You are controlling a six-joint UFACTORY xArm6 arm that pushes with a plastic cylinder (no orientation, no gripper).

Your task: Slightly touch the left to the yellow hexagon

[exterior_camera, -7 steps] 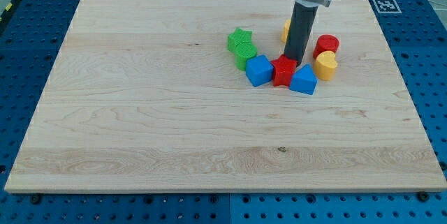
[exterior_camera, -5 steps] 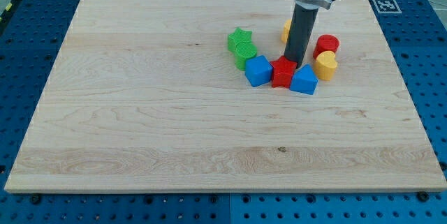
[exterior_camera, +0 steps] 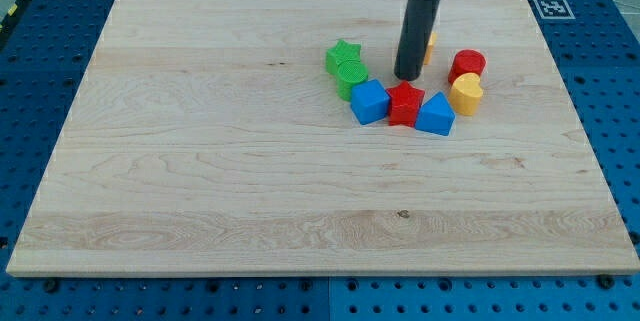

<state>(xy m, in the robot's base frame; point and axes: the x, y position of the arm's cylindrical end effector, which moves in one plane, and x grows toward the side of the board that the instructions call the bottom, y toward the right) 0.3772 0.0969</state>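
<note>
The yellow hexagon (exterior_camera: 431, 47) lies near the view's top right and is mostly hidden behind my dark rod; only a sliver shows at the rod's right side. My tip (exterior_camera: 406, 77) rests on the board just left of and below that hexagon, directly above the red star (exterior_camera: 405, 102). I cannot tell whether the rod touches the hexagon.
A green star (exterior_camera: 343, 56) and a second green block (exterior_camera: 351, 79) lie left of my tip. A blue cube (exterior_camera: 370, 101), a blue triangular block (exterior_camera: 435, 115), a yellow heart-like block (exterior_camera: 465, 92) and a red cylinder (exterior_camera: 468, 63) curve below and right. The wooden board (exterior_camera: 200, 161) sits on a blue pegboard.
My rod has moved to the left and slightly back, staying close to the red star; the yellow hexagon now shows at the rod's right side instead of its left. No block has visibly shifted.
</note>
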